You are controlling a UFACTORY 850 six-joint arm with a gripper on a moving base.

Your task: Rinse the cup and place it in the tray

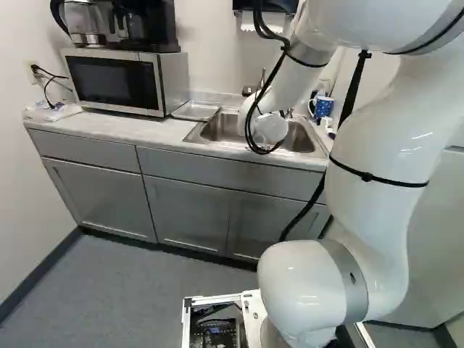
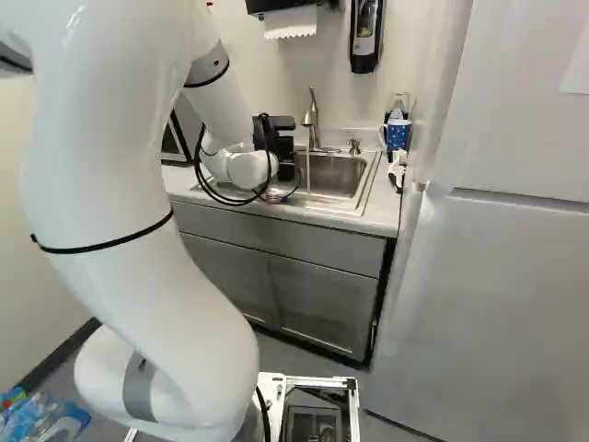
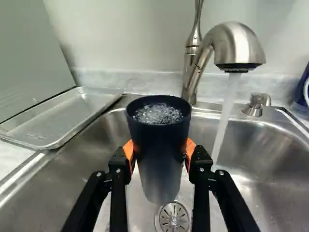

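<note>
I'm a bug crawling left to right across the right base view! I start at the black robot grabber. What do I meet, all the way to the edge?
Black gripper → shiny metal faucet → small metal soap pump → blue patterned mug → big white fridge.

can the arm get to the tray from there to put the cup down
Probably yes: the tray lies beside the sink, with nothing tall seen between it and the claw. The cup it grips holds bubbly water, though, so may need emptying first.
</note>
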